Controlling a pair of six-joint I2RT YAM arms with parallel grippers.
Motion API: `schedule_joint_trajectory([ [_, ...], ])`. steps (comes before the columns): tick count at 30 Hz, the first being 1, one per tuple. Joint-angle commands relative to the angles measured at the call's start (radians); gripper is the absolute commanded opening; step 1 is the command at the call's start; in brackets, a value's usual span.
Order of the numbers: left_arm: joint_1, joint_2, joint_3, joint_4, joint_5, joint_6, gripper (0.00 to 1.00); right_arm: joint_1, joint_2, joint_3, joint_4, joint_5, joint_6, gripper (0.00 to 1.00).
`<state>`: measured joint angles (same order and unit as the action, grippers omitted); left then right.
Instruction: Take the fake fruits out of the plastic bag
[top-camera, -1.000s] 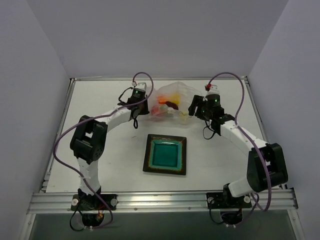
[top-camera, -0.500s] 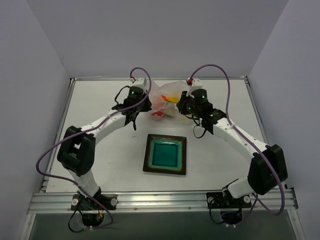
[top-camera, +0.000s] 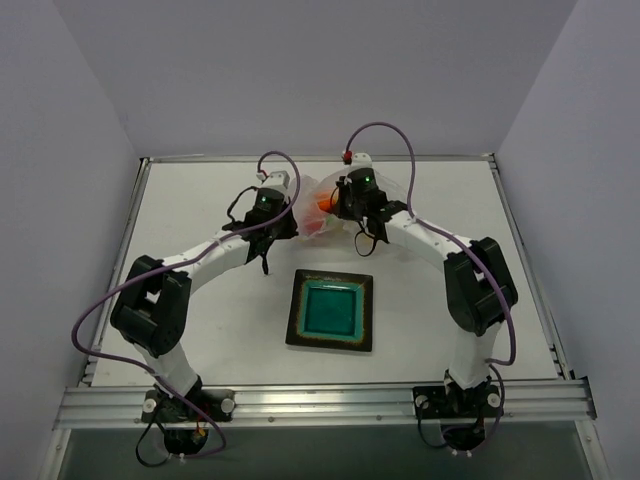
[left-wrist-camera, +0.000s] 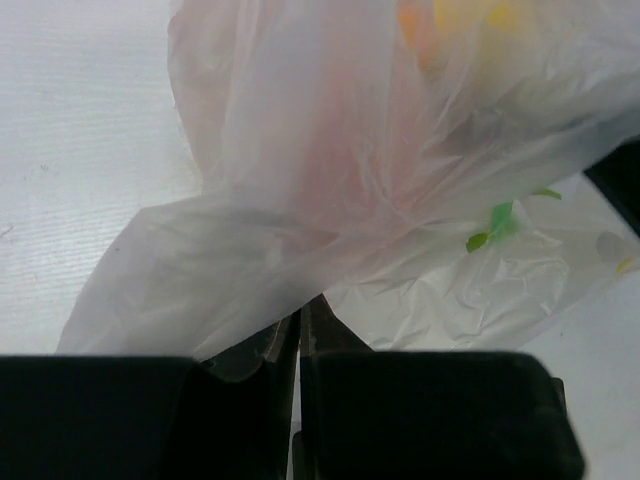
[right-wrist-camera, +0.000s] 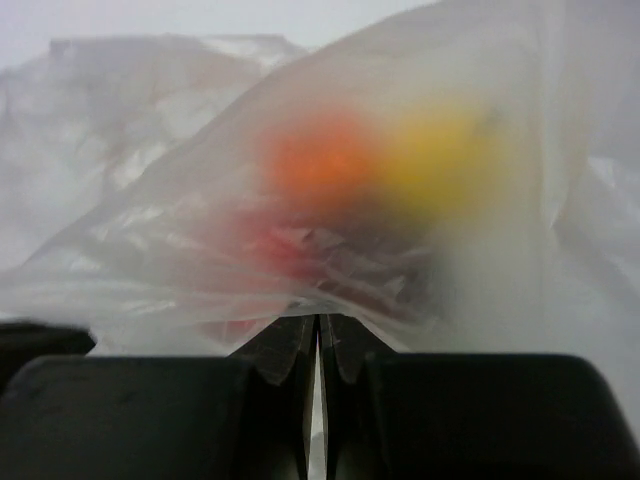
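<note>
The plastic bag (top-camera: 322, 192) is bunched at the back middle of the table between my two grippers. Through its film the fake fruits show as blurs: an orange one (right-wrist-camera: 318, 158), a yellow one (right-wrist-camera: 440, 160) and a red one (right-wrist-camera: 268, 245). In the top view only an orange fruit (top-camera: 325, 205) and a red one (top-camera: 314, 229) show. My left gripper (left-wrist-camera: 298, 318) is shut on the bag's left fold (left-wrist-camera: 190, 290). Shut likewise, my right gripper (right-wrist-camera: 318, 322) pinches the film (right-wrist-camera: 150, 290) just below the fruits. From above, the left gripper (top-camera: 293, 214) and right gripper (top-camera: 338, 206) stand close together.
A square teal plate (top-camera: 298, 300) with a dark rim lies in front of the bag, near the table's middle. Purple cables loop above both arms. Raised table edges run along the back and both sides.
My right arm swung left onto the bag and its jaws closed on the film. The left gripper closed on the bag's left side. The bag is more bunched.
</note>
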<state>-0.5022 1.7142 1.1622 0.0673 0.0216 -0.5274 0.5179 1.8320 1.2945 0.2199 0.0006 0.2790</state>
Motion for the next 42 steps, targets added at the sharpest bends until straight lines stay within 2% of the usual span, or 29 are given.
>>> schedule_joint_trajectory([
  [1, -0.006, -0.085, -0.019, 0.042, -0.012, -0.011, 0.02, -0.007, 0.064, 0.141, 0.056, 0.143, -0.056, 0.00],
  [4, -0.007, -0.107, -0.065, 0.057, 0.000, -0.020, 0.02, -0.032, 0.144, 0.257, 0.056, 0.211, -0.072, 0.00],
  [7, -0.009, -0.119, -0.100, 0.060, 0.006, -0.019, 0.02, -0.053, 0.191, 0.311, 0.085, 0.199, -0.080, 0.00],
  [10, -0.010, -0.125, -0.124, 0.074, 0.026, -0.019, 0.02, -0.074, 0.252, 0.394, 0.087, 0.136, -0.087, 0.00],
  [17, -0.030, -0.136, -0.186, 0.126, 0.047, -0.026, 0.02, -0.163, 0.372, 0.423, 0.059, -0.082, -0.021, 0.00],
  [22, -0.032, -0.148, -0.213, 0.169, 0.074, -0.051, 0.02, -0.147, 0.305, 0.436, -0.039, -0.108, -0.061, 0.01],
  [25, -0.036, -0.166, -0.214, 0.177, 0.077, -0.063, 0.02, -0.142, 0.199, 0.353, -0.051, -0.163, -0.057, 0.18],
  [26, -0.039, -0.171, -0.214, 0.181, 0.077, -0.065, 0.02, -0.139, 0.170, 0.330, -0.057, -0.174, -0.057, 0.33],
  [28, -0.041, -0.179, -0.210, 0.181, 0.078, -0.072, 0.02, -0.125, 0.089, 0.252, -0.063, -0.179, -0.066, 0.50],
  [29, -0.042, -0.182, -0.210, 0.181, 0.078, -0.075, 0.02, -0.119, 0.066, 0.224, -0.065, -0.180, -0.066, 0.62],
  [32, -0.044, -0.194, -0.205, 0.180, 0.072, -0.085, 0.02, -0.096, -0.022, 0.114, -0.070, -0.180, -0.066, 0.72],
  [34, -0.044, -0.203, -0.202, 0.180, 0.067, -0.092, 0.02, -0.081, -0.071, 0.041, -0.068, -0.165, -0.070, 0.75],
  [38, -0.044, -0.206, -0.200, 0.189, 0.061, -0.109, 0.02, -0.030, -0.122, -0.067, -0.057, -0.097, -0.067, 0.73],
  [40, -0.045, -0.200, -0.205, 0.198, 0.055, -0.112, 0.02, -0.021, -0.138, -0.116, -0.019, -0.080, -0.057, 0.67],
  [41, -0.045, -0.196, -0.206, 0.198, 0.051, -0.112, 0.02, -0.018, -0.145, -0.168, -0.001, -0.068, -0.043, 0.60],
  [42, -0.044, -0.194, -0.210, 0.200, 0.044, -0.111, 0.02, -0.013, -0.149, -0.193, 0.040, -0.062, -0.037, 0.57],
])
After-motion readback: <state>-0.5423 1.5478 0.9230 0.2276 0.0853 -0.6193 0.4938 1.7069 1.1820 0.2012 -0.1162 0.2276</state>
